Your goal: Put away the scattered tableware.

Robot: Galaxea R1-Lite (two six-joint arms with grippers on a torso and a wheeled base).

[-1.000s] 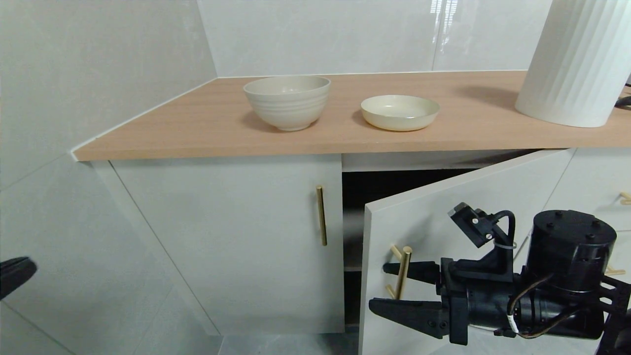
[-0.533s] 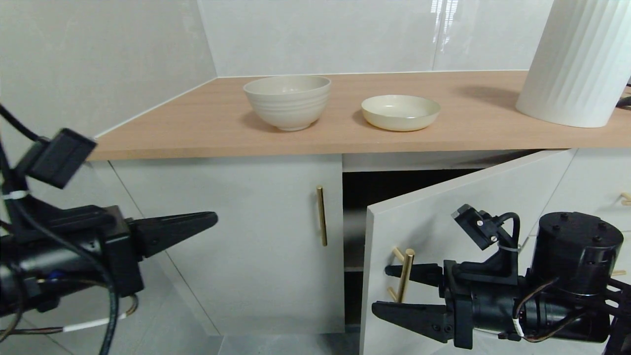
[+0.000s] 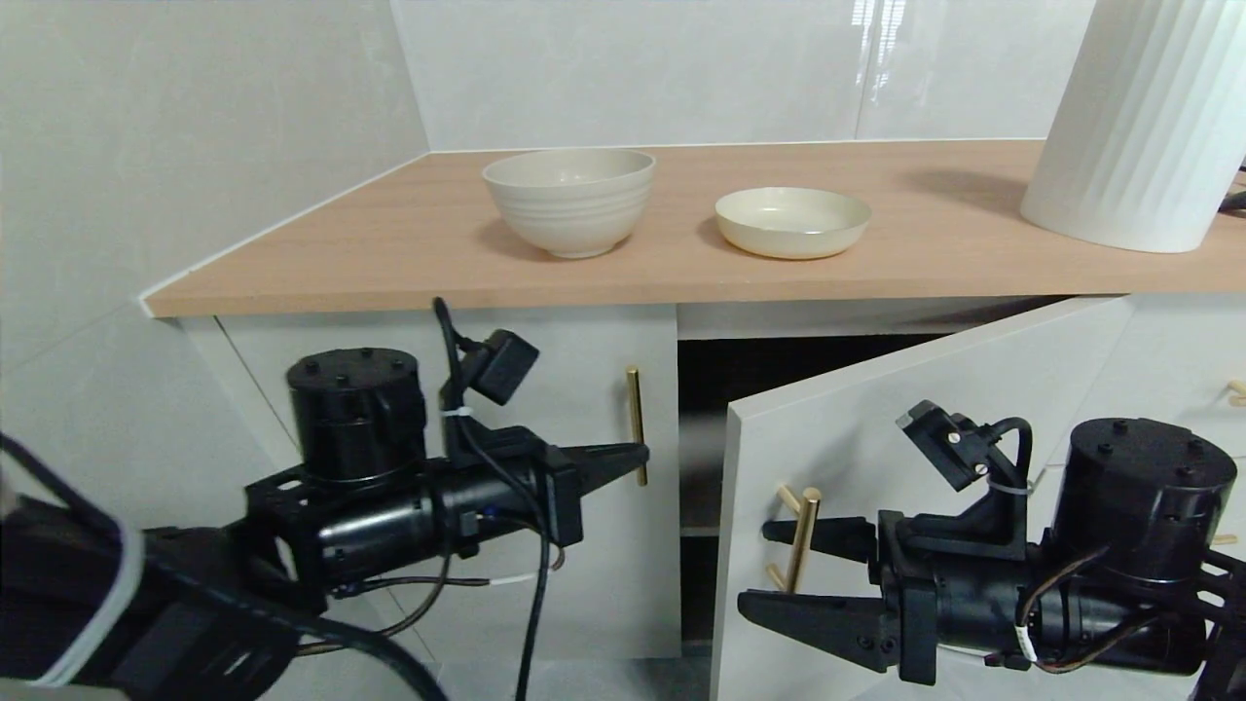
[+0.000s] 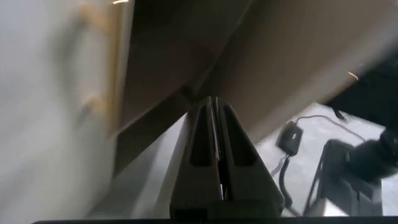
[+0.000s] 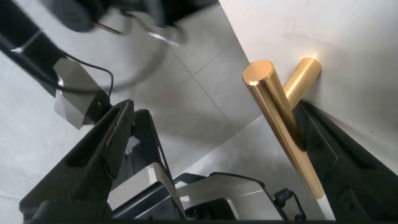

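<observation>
A cream bowl and a shallow cream dish stand side by side on the wooden countertop. Below them, the right cabinet door stands partly open. My right gripper is open, one finger behind that door's gold handle and the other in front of it. In the right wrist view the handle lies between the fingers of the right gripper, close to one finger. My left gripper is shut, its tip beside the closed left door's gold handle. In the left wrist view the left gripper points into the cabinet gap.
A tall white ribbed cylinder stands at the countertop's right end. Tiled walls close off the left side and the back. The dark cabinet opening shows between the two doors.
My left arm has swung in from the far left to the front of the closed left door. The right gripper and the open door have hardly shifted.
</observation>
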